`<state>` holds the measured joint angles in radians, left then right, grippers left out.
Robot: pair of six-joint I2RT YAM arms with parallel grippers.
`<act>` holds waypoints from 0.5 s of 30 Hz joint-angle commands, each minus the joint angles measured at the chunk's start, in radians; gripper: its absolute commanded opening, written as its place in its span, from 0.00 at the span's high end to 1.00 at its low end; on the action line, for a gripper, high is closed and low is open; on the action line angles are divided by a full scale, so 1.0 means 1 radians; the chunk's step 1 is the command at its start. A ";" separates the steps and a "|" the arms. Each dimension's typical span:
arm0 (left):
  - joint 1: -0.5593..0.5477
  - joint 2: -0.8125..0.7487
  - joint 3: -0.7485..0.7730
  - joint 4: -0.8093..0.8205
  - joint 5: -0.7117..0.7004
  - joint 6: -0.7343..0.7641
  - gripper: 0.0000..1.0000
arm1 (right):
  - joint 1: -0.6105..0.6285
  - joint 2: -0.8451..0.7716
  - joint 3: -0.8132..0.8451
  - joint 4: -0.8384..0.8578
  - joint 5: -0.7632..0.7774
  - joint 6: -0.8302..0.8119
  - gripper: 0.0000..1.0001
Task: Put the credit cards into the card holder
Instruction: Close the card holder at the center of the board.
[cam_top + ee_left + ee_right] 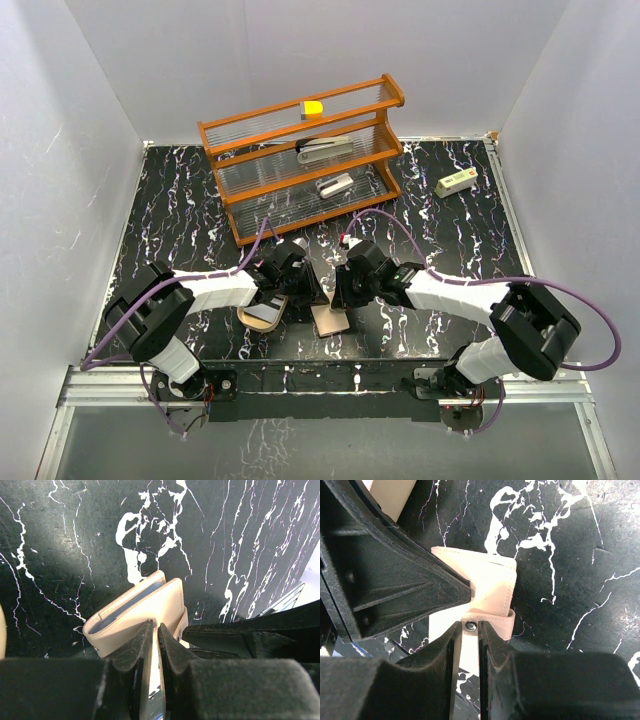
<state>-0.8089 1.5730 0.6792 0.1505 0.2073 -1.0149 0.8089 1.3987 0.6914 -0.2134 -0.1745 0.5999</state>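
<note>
A small square tan stitched wallet (330, 321) lies between both grippers near the table's front middle. My left gripper (312, 293) is shut on one leaf of the wallet (150, 605). A blue-grey card edge (131, 601) shows in the wallet's slot. My right gripper (340, 293) is part open at the wallet's snap strap (487, 621) beside the wallet body (492, 587). The left finger (395, 585) is close on the left in the right wrist view. The oval tan tray (260, 316) lies left of the wallet with something dark on it, partly hidden by the left gripper.
An orange wooden rack (305, 150) with clear shelves stands at the back and holds grey stapler-like objects (325, 150) and a yellow block (313, 108). A small white box (455, 182) lies at the back right. White walls enclose the black marbled table (180, 220).
</note>
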 commanded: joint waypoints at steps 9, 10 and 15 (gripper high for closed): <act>-0.007 0.032 -0.031 -0.115 -0.055 0.022 0.91 | 0.002 0.051 0.063 0.008 0.029 -0.041 0.83; -0.006 0.032 -0.029 -0.115 -0.055 0.021 0.91 | 0.003 0.058 0.067 0.000 0.029 -0.047 0.83; -0.006 0.033 -0.027 -0.116 -0.056 0.019 0.91 | 0.003 0.067 0.064 -0.017 0.026 -0.065 0.83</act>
<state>-0.8089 1.5730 0.6792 0.1516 0.2081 -1.0153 0.8089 1.4601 0.7284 -0.2340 -0.1635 0.5705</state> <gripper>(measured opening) 0.096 0.166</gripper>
